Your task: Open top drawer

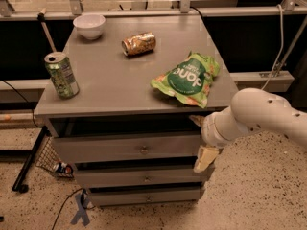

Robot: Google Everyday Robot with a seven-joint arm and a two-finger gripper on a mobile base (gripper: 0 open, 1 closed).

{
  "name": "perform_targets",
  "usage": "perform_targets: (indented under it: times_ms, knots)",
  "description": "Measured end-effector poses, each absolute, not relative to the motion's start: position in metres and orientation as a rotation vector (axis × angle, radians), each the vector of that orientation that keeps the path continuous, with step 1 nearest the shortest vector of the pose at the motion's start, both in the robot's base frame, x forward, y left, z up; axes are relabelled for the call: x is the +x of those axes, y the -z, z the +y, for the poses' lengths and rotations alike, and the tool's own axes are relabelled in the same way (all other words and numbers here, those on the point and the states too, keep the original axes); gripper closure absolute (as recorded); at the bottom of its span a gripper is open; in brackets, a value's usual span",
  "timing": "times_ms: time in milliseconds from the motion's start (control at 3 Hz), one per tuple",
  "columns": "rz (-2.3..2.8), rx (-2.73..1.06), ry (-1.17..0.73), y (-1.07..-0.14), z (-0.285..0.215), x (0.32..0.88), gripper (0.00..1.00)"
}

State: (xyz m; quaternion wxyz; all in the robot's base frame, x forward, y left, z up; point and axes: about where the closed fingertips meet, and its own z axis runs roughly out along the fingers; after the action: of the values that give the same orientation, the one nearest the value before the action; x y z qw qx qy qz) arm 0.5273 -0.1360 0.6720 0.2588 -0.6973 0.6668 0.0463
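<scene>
The top drawer [105, 148] is the tallest of three grey fronts under the grey counter, with a small round metal knob [143, 150] at its centre. Its front stands out from the cabinet. My gripper [203, 158] hangs from the white arm [259, 116] at the drawer's right end, to the right of the knob and apart from it. One cream-coloured finger [203, 159] points down over the right edge of the drawer fronts.
On the counter [110, 80] stand a green can [61, 74] at front left, a white bowl [89, 26] at the back, a lying can [138, 43] and a green chip bag [188, 79] near the front right edge. Two shorter drawers [144, 178] sit below. Cables lie on the floor.
</scene>
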Motion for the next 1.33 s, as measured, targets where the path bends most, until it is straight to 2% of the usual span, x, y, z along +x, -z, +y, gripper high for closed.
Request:
perform_targets:
  times_ms: [1000, 1333]
  knots:
    - [1.796, -1.872, -0.089, -0.642, -0.126, 0.553, 0.02]
    - [1.794, -1.878, -0.088, -0.635, -0.123, 0.557, 0.25]
